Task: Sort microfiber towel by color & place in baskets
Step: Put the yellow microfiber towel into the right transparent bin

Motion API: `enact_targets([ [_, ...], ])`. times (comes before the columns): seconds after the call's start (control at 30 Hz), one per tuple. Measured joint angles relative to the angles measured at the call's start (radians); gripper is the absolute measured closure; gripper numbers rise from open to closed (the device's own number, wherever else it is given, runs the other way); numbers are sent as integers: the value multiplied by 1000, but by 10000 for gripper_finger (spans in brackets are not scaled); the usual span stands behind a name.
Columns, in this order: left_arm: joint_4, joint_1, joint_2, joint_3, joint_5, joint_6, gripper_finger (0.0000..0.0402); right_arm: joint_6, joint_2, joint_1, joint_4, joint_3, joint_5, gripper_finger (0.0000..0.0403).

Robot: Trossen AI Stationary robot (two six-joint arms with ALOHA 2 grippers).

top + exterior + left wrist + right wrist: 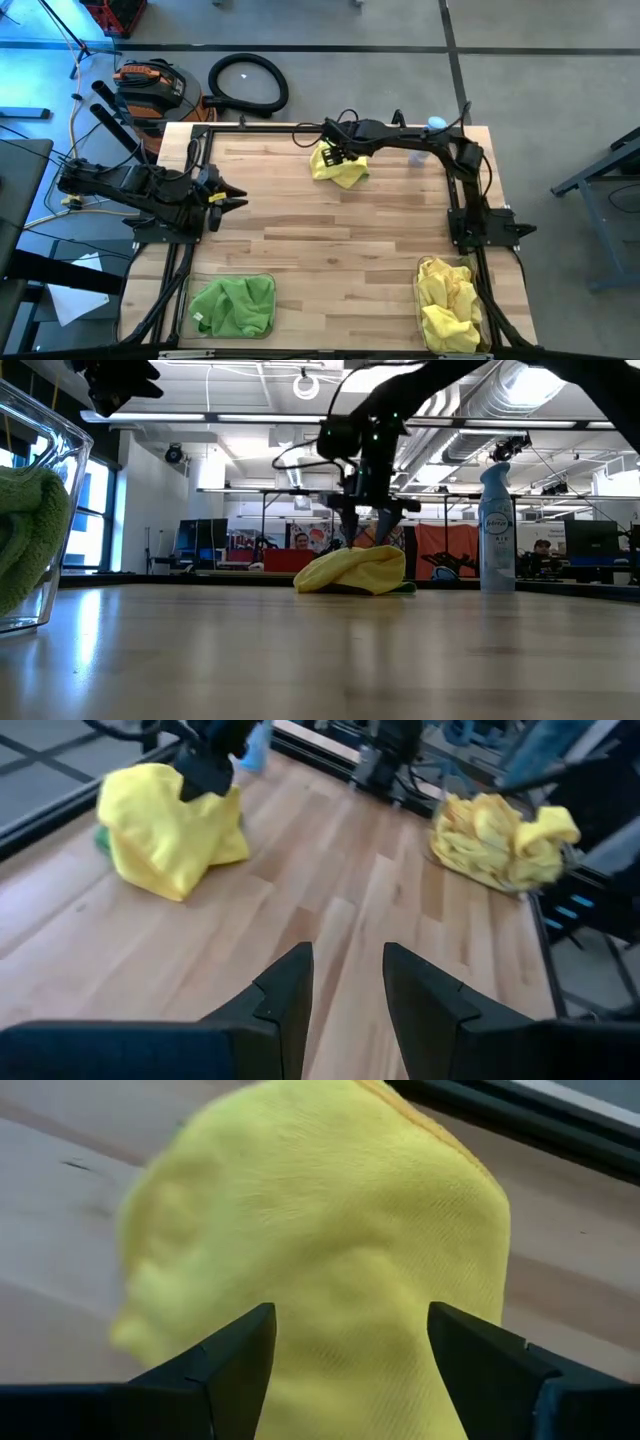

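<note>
Right gripper (pixel 350 1370), jaws apart over the yellow towel (pixel 338 166) near the bench's far edge, risks also pinching the green cloth (pixel 103 840) peeking from beneath, spoiling the sort

Two clear baskets: one (pixel 196 322) holding green cloth, one (pixel 421 300) holding yellow cloth. One loose yellow towel (pixel 338 166) on the table, a green edge showing beneath it. One spray bottle (pixel 496 530). Two robot arms. Towels inside each basket cannot be counted.
</note>
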Motion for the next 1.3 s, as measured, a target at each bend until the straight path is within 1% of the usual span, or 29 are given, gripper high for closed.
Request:
enact_targets([
  [0.17, 9, 0, 0, 0, -55, -8, 289, -65, 63, -28, 17, 0, -44, 174],
  [0.3, 9, 0, 0, 0, -84, -53, 289, -96, 83, -27, 26, 0, -49, 219],
  [0.4, 9, 0, 0, 0, -83, -54, 289, -114, 83, -26, 34, 0, -44, 274],
  [0.53, 8, 0, 0, 0, -84, -54, 289, -140, 60, -26, 30, 0, -61, 371],
  [0.57, 8, 0, 0, 0, -84, -52, 289, -140, 47, -26, 27, 0, -66, 386],
  [0.6, 8, 0, 0, 0, -84, -45, 289, -140, 34, -25, 20, 0, -71, 392],
  [0.73, 7, 0, 0, 0, -80, -13, 289, -87, -51, -6, -18, 0, -51, 377],
  [0.87, 7, 0, 0, 0, -79, 6, 289, -28, -159, 49, -85, 0, 11, 397],
  [0.93, 7, 0, 0, 0, -76, 6, 289, 24, -220, 88, -110, 0, 44, 396],
  [1.1, 6, 0, 0, 0, -55, 7, 289, 172, -353, 220, -149, 0, 137, 399],
  [1.3, 4, 0, 0, 0, -43, 7, 289, 458, -443, 434, -185, 0, 193, 400],
])
